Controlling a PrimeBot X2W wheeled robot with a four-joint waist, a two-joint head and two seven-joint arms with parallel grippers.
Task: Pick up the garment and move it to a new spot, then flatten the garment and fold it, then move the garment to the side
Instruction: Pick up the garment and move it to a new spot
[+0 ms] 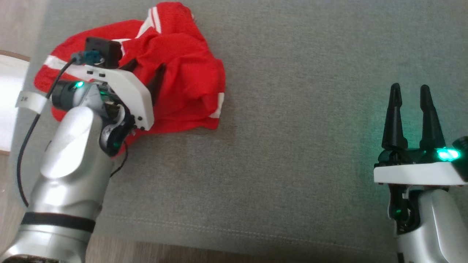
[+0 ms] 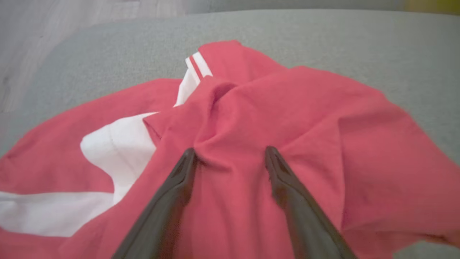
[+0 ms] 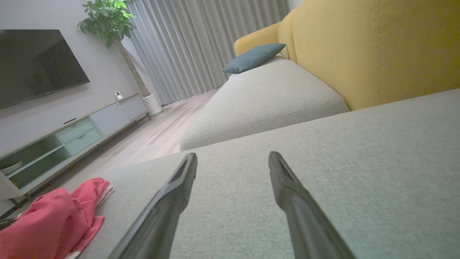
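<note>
- The garment (image 1: 182, 73), a red shirt with white stripes, lay crumpled in a heap at the far left of the grey sofa cushion (image 1: 310, 153), close to its left edge.
- The left gripper (image 2: 230, 153) stood directly over the heap with its jaws spread wide. Both fingertips were down at a raised ridge of red cloth that ran between them, and nothing was pinched yet.
- Whether the tips pressed into the cloth or only touched it could not be told.
- The right gripper (image 1: 409, 89) was also wide and empty. It hovered above bare cushion at the right, well apart from the garment, which lay off to its left.
- The heap had no clear long axis and looked roughly as wide as it was deep.
- The left arm was plainly the nearer one, so the pick-up looked like its job. Closing on the ridge between its fingers seemed the likely next move, and the open cushion to the right offered room for the new spot.
</note>
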